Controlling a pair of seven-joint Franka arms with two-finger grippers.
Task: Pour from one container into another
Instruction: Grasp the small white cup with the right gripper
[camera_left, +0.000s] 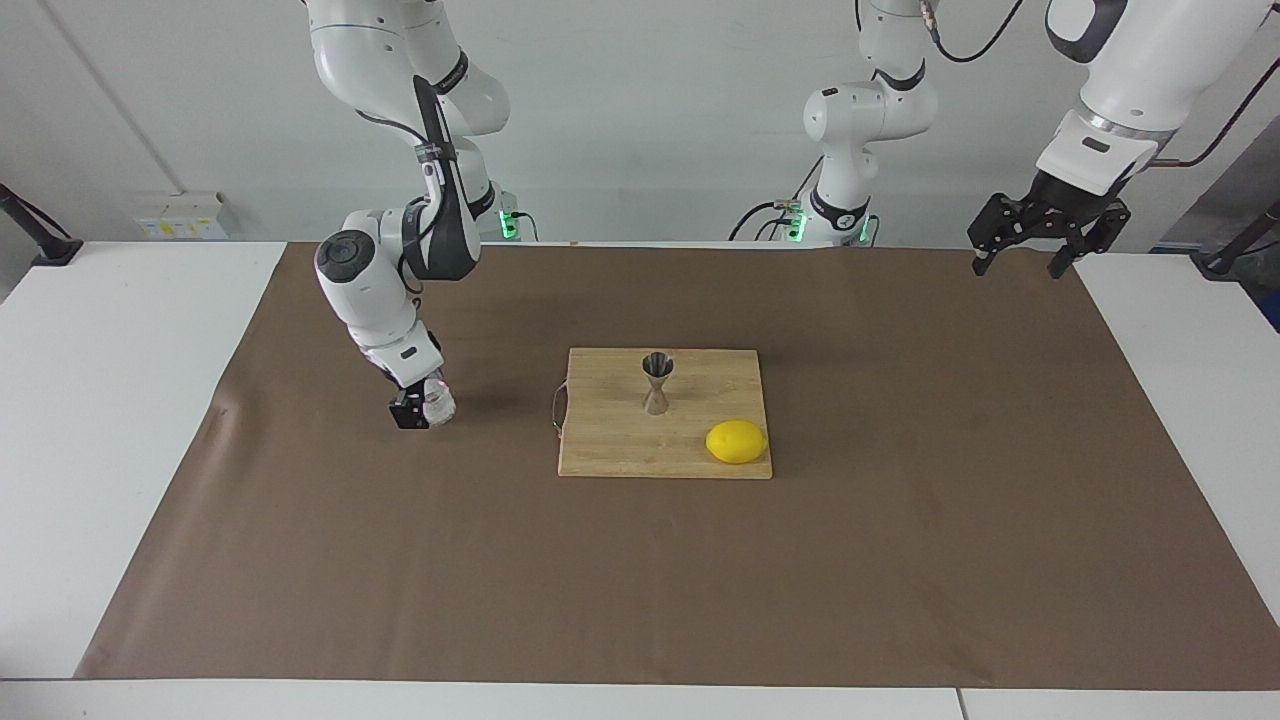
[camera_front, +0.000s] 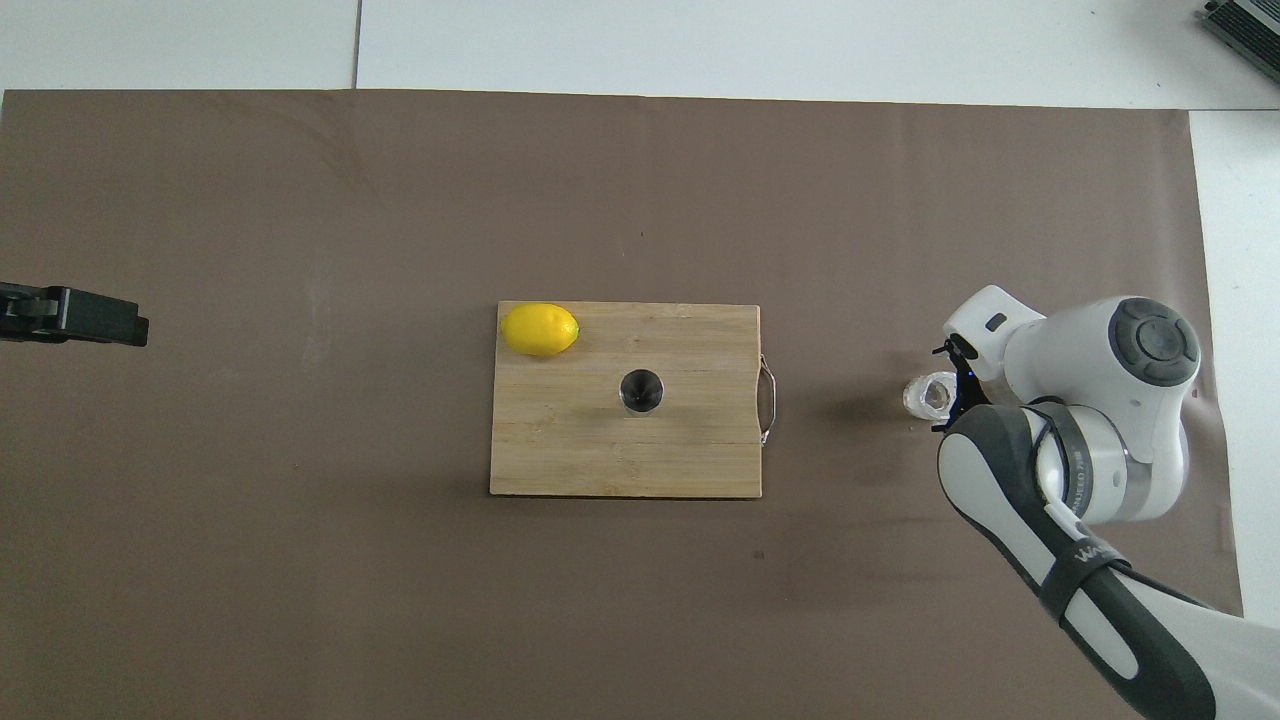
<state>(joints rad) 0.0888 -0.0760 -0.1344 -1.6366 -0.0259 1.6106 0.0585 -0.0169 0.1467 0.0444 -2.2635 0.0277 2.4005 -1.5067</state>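
The squat knobbly glass cup (camera_left: 441, 404) (camera_front: 926, 394) stands on the brown mat toward the right arm's end of the table. My right gripper (camera_left: 425, 405) (camera_front: 945, 392) is down at mat level and open, with the cup between its fingers. One black finger (camera_left: 405, 415) shows beside the cup; the other is mostly hidden. The steel hourglass jigger (camera_left: 657, 382) (camera_front: 641, 390) stands upright on the wooden cutting board (camera_left: 620, 450) (camera_front: 560, 450). My left gripper (camera_left: 1035, 250) (camera_front: 135, 325) hangs open and holds nothing, high over the mat's edge at the left arm's end.
A yellow lemon (camera_left: 736, 441) (camera_front: 540, 329) lies on the board's corner, farther from the robots than the jigger. The board has a wire handle (camera_left: 556, 408) on the side facing the cup. The brown mat (camera_left: 900, 560) covers most of the white table.
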